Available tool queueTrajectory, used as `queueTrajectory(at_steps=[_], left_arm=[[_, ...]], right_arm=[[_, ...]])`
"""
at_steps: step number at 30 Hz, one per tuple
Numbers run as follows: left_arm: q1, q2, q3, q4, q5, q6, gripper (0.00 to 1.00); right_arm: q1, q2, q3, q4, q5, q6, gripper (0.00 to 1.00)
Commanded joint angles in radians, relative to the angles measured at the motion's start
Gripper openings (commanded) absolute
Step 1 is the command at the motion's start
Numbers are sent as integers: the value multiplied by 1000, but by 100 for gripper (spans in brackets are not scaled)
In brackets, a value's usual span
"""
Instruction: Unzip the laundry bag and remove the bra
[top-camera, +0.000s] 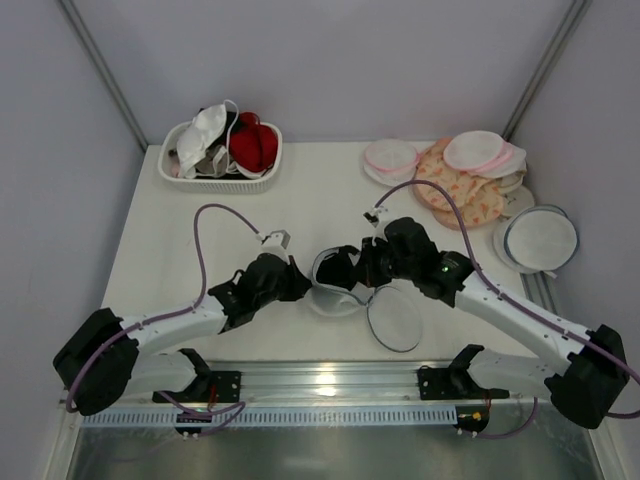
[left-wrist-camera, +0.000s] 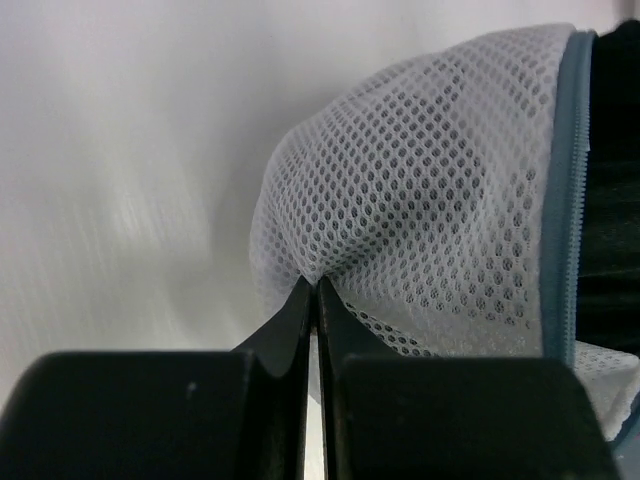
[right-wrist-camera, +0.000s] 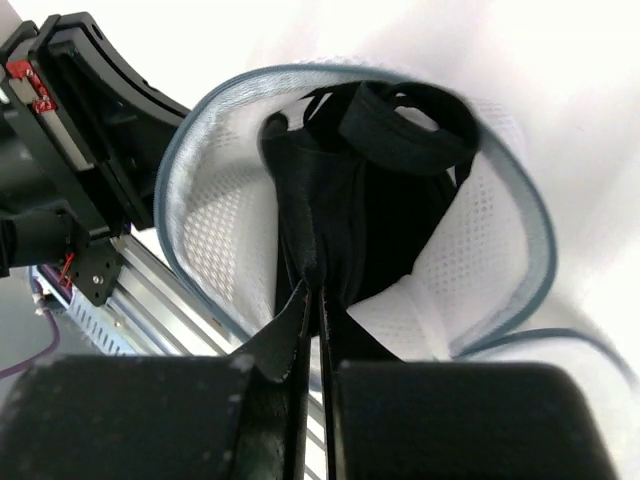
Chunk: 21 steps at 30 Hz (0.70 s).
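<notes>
Near the middle of the table (top-camera: 320, 190), from above: the laundry bag (top-camera: 333, 298), already unzipped, with grey-blue rim agape and the loose half flopped flat toward 5 o'clock. Pinched from the 9 o'clock side by the left claw (left-wrist-camera: 312, 285), closed tight on a fold of white mesh on the outside of the dome. Probably placed there as an anchor, to stop the pouch shifting while the bra is gripped.

Entered from the 3 o'clock side by the right claw (right-wrist-camera: 312, 292), clamped flat on a fold of the black bra (right-wrist-camera: 400, 190), which lies bunched inside the open bowl with a strap looped near the top. Gripped at the near edge of the fabric, apparently for a straight draw out through the opening.

Not yet out: cups and straps wholly within the rim. Next, by judgement: lift and pull toward 3 o'clock as the left claw lets go of the mesh. Some risk of a strap snagging on the zip.

Off at 11 o'clock, a white basket (top-camera: 220, 183) of other bras; at 1 o'clock, pink-rimmed rounds (top-camera: 390, 158), not part of this.
</notes>
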Motion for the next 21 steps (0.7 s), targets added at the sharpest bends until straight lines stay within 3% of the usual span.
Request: queueTrajectory(at_steps=[1, 6, 11, 12, 13, 16, 21], left_arm=[[5, -14, -7, -21, -47, -1, 0], [5, -17, -9, -31, -50, 1, 0], [5, -20, -10, -41, -47, -4, 1], [5, -20, -12, -44, -46, -5, 5], [5, -21, -12, -44, -46, -7, 30], [5, -34, -15, -49, -47, -14, 63], [5, -57, -15, -54, -44, -14, 66]], right_arm=[[-1, -105, 48, -189, 155, -19, 4], [-1, -235, 98, -336, 437, 16, 4], [-3, -332, 103, -332, 613, 65, 3], [-3, -343, 94, -318, 611, 64, 4], [-4, -357, 92, -306, 589, 60, 3], [-4, -340, 98, -292, 553, 57, 4], [-3, -340, 91, -232, 490, 48, 4]])
